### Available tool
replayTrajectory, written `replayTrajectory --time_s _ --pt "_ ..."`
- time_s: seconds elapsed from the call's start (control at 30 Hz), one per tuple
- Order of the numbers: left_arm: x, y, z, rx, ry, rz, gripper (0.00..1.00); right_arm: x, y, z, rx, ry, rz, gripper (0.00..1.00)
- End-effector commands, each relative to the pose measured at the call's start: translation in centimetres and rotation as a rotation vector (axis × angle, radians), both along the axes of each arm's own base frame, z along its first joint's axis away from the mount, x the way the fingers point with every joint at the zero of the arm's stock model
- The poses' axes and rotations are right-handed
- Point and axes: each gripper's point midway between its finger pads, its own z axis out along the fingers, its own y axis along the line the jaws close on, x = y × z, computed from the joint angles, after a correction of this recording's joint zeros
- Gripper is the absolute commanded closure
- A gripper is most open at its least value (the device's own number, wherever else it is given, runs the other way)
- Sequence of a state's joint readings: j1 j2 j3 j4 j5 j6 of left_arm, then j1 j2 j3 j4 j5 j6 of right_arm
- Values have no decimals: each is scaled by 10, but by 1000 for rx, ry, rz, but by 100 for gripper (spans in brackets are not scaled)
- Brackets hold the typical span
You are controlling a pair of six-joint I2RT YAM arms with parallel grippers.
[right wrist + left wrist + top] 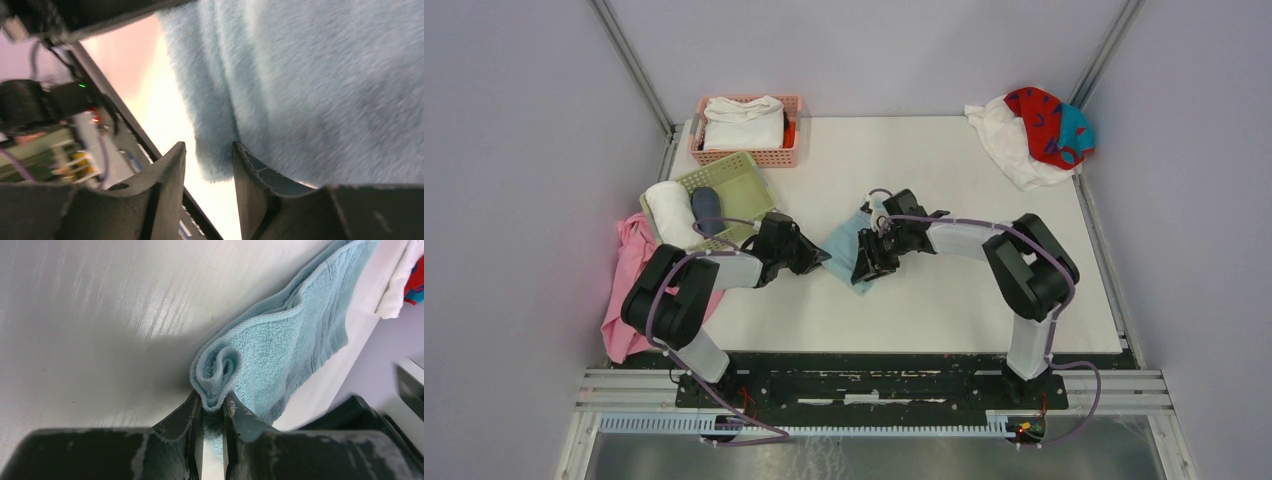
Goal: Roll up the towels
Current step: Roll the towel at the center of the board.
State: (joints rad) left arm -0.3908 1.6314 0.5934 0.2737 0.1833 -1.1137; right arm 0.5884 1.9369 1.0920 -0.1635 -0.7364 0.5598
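The small light blue towel (844,245) lies mid-table between both arms. In the left wrist view its near corner is curled into a small roll (220,372), and my left gripper (213,407) is shut on the roll's end. In the top view my left gripper (823,258) sits at the towel's left edge. My right gripper (865,266) is over its right side. Its jaws (207,146) stand open, with a corner of the blue towel (310,90) hanging loose between them, unpinched. The large white towel (1009,145) and the red towel with teal marks (1046,122) lie heaped at the far right corner.
A pink basket (776,157) at the back holds a folded white cloth (744,125). A green basket (744,185) on the left holds a white roll (669,212) and a dark roll (707,208). A plain pink cloth (627,285) hangs over the table's left edge.
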Motion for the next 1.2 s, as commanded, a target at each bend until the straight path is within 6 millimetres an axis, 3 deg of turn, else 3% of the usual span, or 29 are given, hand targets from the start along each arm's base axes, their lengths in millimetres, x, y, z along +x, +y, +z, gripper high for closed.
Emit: replayTrajectory --time_s 0.0,0.23,0.47,0.7,0.87,1.07,1.17 --pt "-32 27 -35 155 192 56 81 6 -17 21 -271 -410 116 50" --pt "-32 24 -31 154 210 56 82 8 7 46 -478 -903 205 42" --pt "-33 23 -30 149 215 54 82 11 22 42 -633 -1158 250 40" --pt "-35 23 -31 152 219 52 81 8 27 12 -709 -1176 336 45" --pt "-37 24 -31 153 223 54 81 5 19 -13 -765 -1142 383 50" --pt "-49 30 -30 155 237 69 76 -9 16 -28 -742 -1075 438 73" --pt "-55 35 -22 146 221 95 64 -27 27 -26 -643 -1004 492 86"
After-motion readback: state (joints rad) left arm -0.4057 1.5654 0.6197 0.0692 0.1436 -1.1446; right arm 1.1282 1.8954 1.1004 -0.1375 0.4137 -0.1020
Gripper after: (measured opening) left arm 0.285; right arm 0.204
